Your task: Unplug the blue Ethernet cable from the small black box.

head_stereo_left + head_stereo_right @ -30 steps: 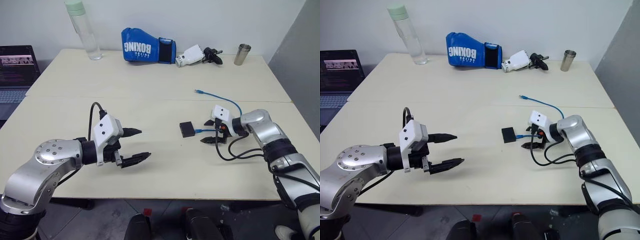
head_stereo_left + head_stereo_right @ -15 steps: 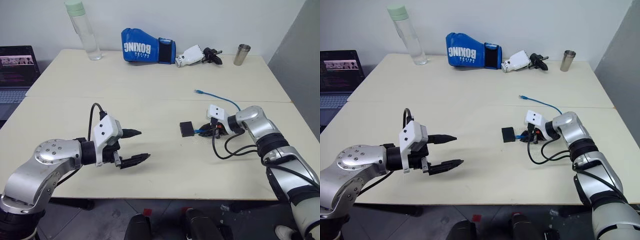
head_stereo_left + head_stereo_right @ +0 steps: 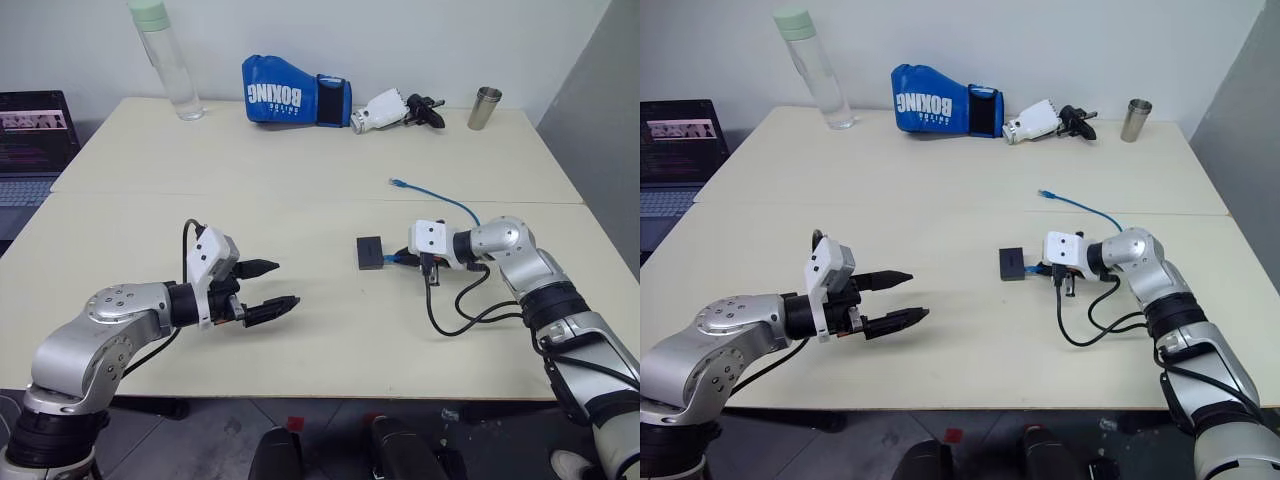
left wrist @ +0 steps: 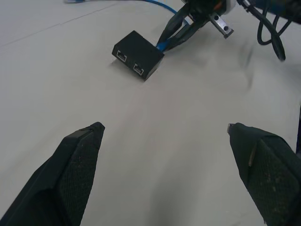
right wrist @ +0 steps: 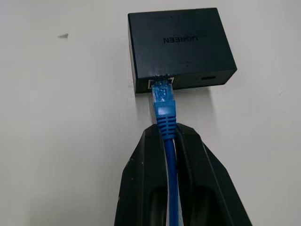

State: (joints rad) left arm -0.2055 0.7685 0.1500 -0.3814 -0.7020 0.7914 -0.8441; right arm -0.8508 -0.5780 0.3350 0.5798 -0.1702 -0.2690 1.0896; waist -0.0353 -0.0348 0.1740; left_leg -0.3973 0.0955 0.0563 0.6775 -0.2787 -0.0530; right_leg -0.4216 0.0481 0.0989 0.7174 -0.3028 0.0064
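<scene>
- Since the earlier frame, the right gripper (image 3: 1052, 268) has been brought in from just beside the plug and its jaws closed on the blue Ethernet cable (image 5: 165, 123); the small black box (image 3: 1011, 263) has been shifted slightly with it
- Head views: the box is seen lying on the surface (image 3: 300, 170) near its middle, with the cable running from its right side through the right gripper and on in an arc to a loose plug farther back; the left gripper (image 3: 268, 288) is held well apart from the box, above the surface
- Left wrist view: the left jaws are seen spread wide, nothing between them
- Right wrist view: the cable is pinched just behind its plug, which is still seated in the port
- Grasp judged done; the pull-out is left, with the box unrestrained
</scene>
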